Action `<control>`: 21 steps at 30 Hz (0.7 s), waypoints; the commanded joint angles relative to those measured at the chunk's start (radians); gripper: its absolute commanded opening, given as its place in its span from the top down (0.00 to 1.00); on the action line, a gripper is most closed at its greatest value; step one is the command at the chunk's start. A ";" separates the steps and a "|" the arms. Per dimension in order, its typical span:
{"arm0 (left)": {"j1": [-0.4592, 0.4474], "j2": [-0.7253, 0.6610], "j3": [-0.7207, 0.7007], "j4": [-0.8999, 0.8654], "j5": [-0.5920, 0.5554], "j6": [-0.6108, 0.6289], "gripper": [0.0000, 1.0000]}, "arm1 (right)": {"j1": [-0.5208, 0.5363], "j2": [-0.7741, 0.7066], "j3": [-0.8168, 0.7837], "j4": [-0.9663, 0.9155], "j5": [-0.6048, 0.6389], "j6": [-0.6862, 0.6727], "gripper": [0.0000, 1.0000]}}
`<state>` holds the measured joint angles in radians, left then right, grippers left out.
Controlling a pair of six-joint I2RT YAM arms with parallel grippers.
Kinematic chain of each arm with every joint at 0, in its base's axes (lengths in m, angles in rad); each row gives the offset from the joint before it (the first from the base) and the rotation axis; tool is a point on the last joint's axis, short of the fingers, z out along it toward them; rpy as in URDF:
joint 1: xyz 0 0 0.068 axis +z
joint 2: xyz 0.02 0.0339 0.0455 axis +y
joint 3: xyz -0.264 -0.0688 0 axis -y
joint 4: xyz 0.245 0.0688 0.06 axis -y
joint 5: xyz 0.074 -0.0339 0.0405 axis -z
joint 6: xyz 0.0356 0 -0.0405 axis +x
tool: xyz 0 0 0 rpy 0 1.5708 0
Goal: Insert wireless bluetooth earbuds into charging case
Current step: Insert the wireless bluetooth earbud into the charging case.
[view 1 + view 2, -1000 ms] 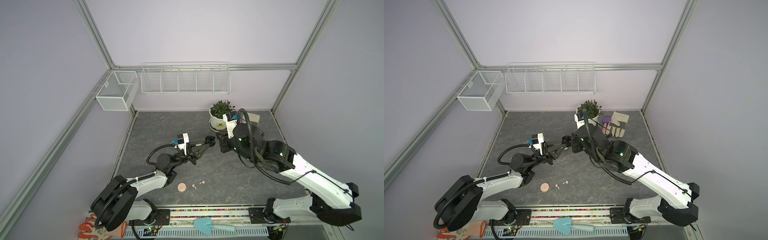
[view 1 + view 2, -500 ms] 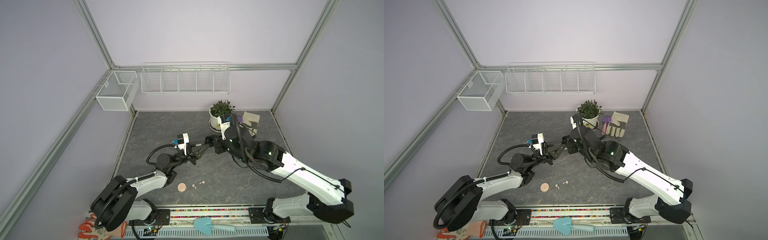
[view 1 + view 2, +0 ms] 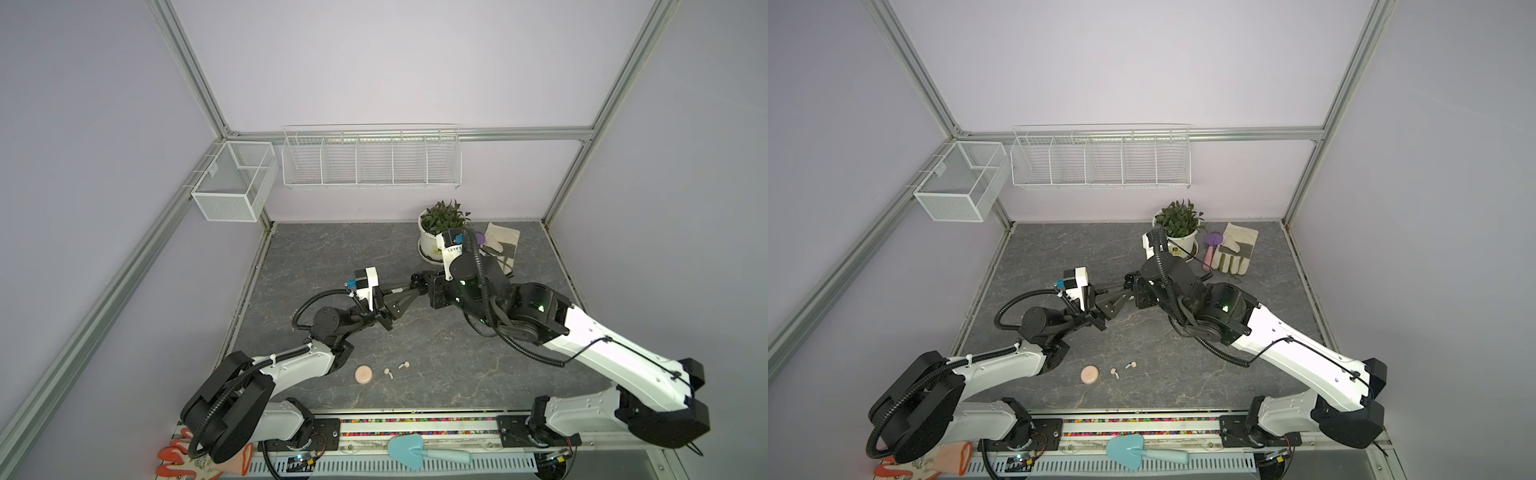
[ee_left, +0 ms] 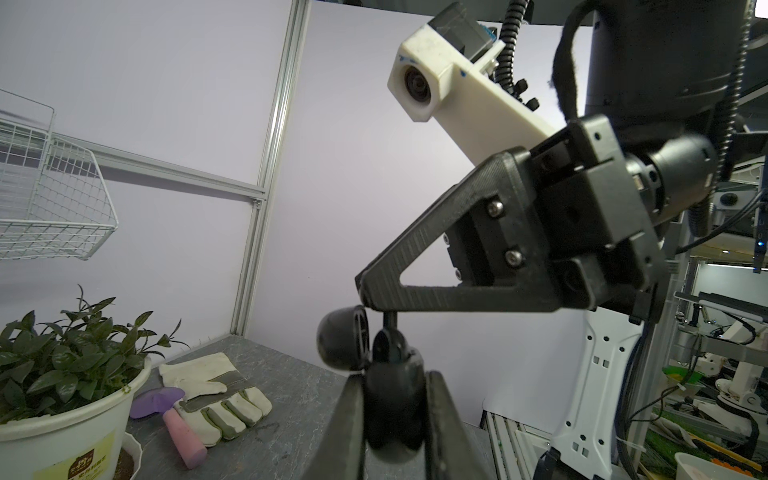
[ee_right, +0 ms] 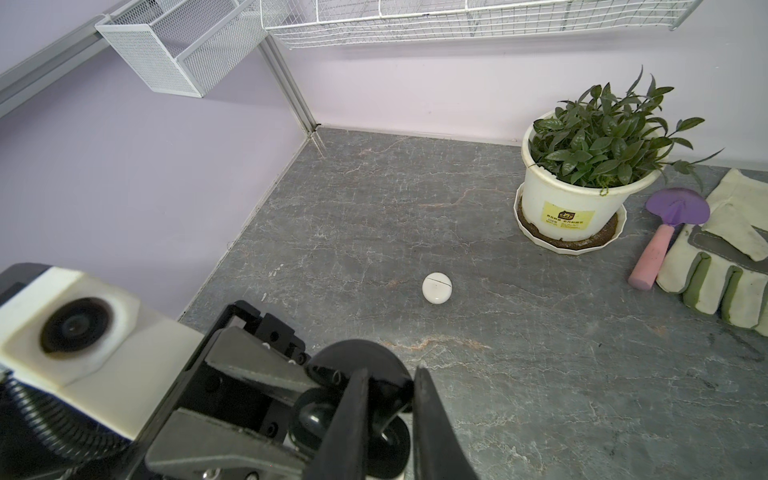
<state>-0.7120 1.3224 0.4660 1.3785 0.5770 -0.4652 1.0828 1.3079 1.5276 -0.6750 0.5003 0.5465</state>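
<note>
I see left pincer (image 4: pixel 392 386) clamping open black case (image 4: pixel 395 419), right pincer (image 4: pixel 368 297) closed on black earbud (image 4: pixel 390 321) standing in it. Only right wrist shows white case (image 5: pixel 437 288); only top views, pink earbuds (image 3: pixel 387 372) on table (image 3: pixel 332 257).

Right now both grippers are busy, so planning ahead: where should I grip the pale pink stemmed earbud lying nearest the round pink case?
Grip the pale pink earbud across its thin stem, coming straight down from above. It lies flat on the grey tabletop, apart from the round pink case and its twin earbud, so jaws should fit either side.
</note>
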 commanded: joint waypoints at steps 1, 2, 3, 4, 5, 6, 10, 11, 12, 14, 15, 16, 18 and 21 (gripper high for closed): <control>0.000 -0.018 0.004 0.040 0.014 0.016 1.00 | 0.007 -0.002 -0.005 0.023 -0.009 0.011 0.82; 0.000 -0.020 0.003 0.039 0.014 0.017 1.00 | 0.007 0.001 -0.004 0.026 -0.011 0.010 0.82; 0.000 -0.023 0.001 0.039 0.013 0.018 1.00 | 0.006 0.004 -0.003 0.026 -0.014 0.011 0.82; 0.000 -0.024 0.000 0.039 0.012 0.020 1.00 | 0.006 0.005 -0.003 0.027 -0.014 0.013 0.82; 0.000 -0.027 -0.001 0.039 0.010 0.022 1.00 | 0.007 0.007 -0.003 0.028 -0.018 0.015 0.82; 0.000 -0.027 -0.002 0.039 0.010 0.023 1.00 | 0.007 0.007 -0.001 0.029 -0.019 0.015 0.82; 0.000 -0.027 -0.004 0.039 0.008 0.026 1.00 | 0.007 0.009 0.001 0.029 -0.022 0.019 0.83; 0.000 -0.028 -0.006 0.039 0.007 0.026 1.00 | 0.007 0.011 0.001 0.029 -0.026 0.020 0.83; 0.000 -0.028 -0.006 0.039 0.007 0.027 1.00 | 0.006 0.013 0.002 0.028 -0.029 0.023 0.83; 0.000 -0.030 -0.006 0.039 0.007 0.028 1.00 | 0.007 0.014 -0.001 0.028 -0.035 0.032 0.83; 0.000 -0.029 -0.007 0.039 0.006 0.030 1.00 | 0.007 0.014 -0.004 0.030 -0.038 0.036 0.83; 0.000 -0.030 -0.007 0.039 0.006 0.030 1.00 | 0.006 0.014 -0.005 0.031 -0.038 0.038 0.83; 0.000 -0.032 -0.009 0.038 0.005 0.031 1.00 | 0.006 0.013 -0.009 0.030 -0.040 0.046 0.83; 0.000 -0.034 -0.009 0.039 0.004 0.033 1.00 | 0.008 0.013 -0.013 0.025 -0.040 0.061 0.83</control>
<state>-0.7120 1.3109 0.4648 1.3708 0.5766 -0.4538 1.0828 1.3113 1.5276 -0.6468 0.4744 0.5766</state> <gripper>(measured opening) 0.195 0.175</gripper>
